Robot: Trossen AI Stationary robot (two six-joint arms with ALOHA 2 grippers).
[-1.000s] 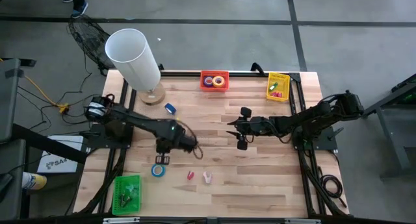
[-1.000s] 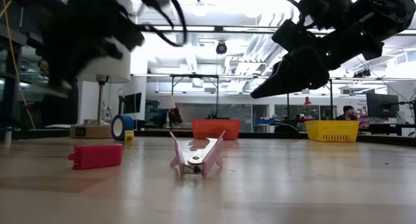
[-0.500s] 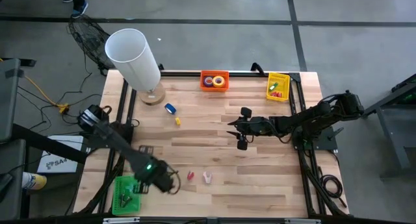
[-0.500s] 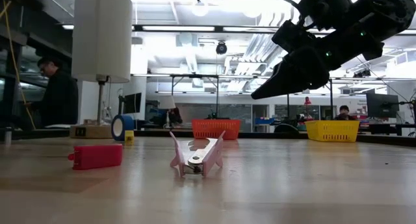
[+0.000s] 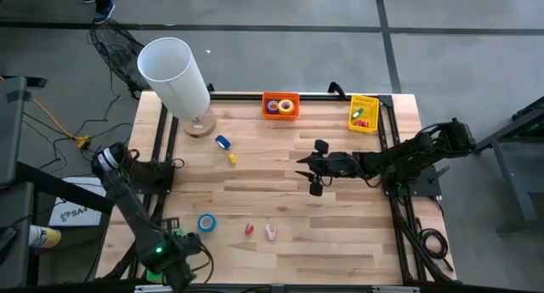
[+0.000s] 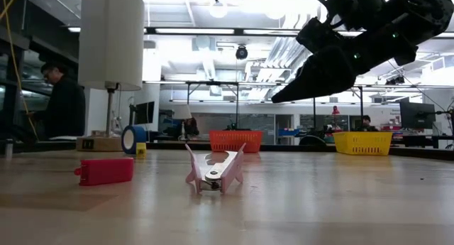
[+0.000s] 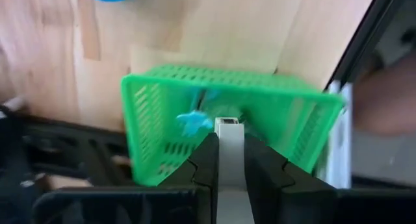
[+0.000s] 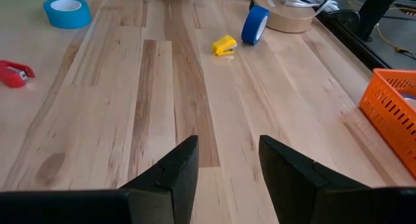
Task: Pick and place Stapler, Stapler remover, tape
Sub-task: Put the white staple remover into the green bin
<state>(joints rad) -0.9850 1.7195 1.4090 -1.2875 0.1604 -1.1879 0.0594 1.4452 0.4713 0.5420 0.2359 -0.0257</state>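
Only wristward: left tool [image 7: 231,160] over green basket [image 7: 286,123]

Beyond my wooden tabletop [image 5: 340,242] lies grey floor [image 5: 255,8] crossed by dark seams. Bright ceiling lights [image 6: 220,9] fill the hall, and a seated person [image 6: 60,103] works nearby.

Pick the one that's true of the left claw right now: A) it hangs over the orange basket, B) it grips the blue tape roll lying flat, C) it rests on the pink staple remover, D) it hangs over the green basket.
D: the left wrist view shows the left claw directly over the green basket.
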